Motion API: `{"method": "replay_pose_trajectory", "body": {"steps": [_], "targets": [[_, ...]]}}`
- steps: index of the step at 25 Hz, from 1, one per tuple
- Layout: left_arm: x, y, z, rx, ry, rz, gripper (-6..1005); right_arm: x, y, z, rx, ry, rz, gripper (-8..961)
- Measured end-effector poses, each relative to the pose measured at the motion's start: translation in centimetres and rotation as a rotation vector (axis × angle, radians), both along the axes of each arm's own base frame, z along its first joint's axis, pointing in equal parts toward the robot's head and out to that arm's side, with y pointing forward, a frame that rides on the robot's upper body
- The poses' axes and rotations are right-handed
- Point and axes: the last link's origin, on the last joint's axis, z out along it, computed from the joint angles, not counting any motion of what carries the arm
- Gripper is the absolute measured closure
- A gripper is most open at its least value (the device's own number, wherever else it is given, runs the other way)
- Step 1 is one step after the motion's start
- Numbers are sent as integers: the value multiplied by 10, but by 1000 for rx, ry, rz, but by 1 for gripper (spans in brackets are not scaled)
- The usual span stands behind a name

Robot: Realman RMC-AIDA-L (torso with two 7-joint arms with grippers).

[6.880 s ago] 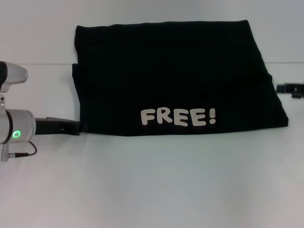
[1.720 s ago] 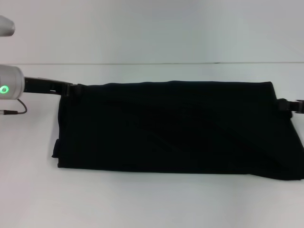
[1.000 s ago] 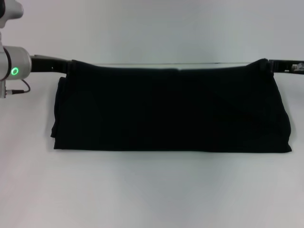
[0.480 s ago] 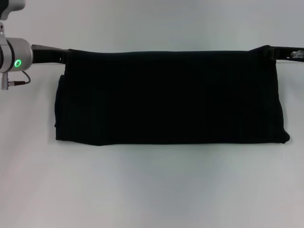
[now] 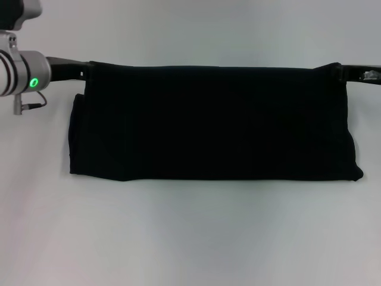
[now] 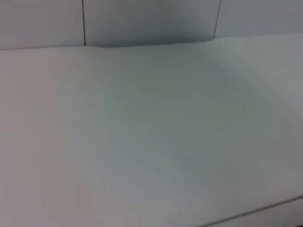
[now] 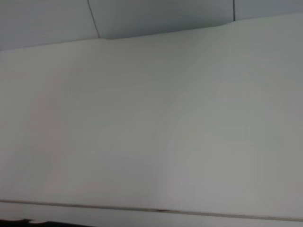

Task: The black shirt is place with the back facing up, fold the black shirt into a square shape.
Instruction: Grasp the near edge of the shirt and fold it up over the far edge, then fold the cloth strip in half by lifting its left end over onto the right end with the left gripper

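On table (image 5: pixel 190 238) | black shirt (image 5: pixel 214 122) folded band | left hand (image 5: pixel 88 70), right hand (image 5: pixel 338 71) clamped on far corners

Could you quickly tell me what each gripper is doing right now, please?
Left gripper: shut on the black shirt, far left corner.
Right gripper: shut on its far right corner.

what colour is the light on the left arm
Green, a small ring light on the left arm's silver wrist; head view shows it best.
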Motion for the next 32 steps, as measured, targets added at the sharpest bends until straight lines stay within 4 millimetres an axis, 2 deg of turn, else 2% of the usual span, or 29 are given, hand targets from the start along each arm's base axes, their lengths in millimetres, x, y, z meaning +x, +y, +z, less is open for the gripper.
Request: {"method": "replay_pose_trajectory", "body": {"steps": [3, 10, 12, 17, 19, 24, 28, 32], "targets": [[0, 2, -8, 40, 27, 12, 920, -1, 0, -6, 6, -11, -1, 901], [0, 5, -18, 149, 90, 40, 893, -3, 3, -10, 48, -44, 15, 756], [0, 6, -15, 176, 80, 51, 652, -5, 6, -4, 67, -49, 24, 712], [-1, 3, -4, 179, -3, 44, 544, -10, 3, 5, 15, 13, 67, 603], [-2, -5, 0, 118, -54, 22, 501, -12, -3, 8, -39, 69, 89, 560], [-4, -43, 10, -140, -263, 16, 368, -12, -32, 9, -208, 209, 145, 313], [-10, -75, 16, -304, -422, 85, 182, -8, -54, 9, -288, 286, 171, 255], [-16, -89, 20, -344, -484, 147, 149, -2, -64, 8, -312, 313, 168, 229]]}}
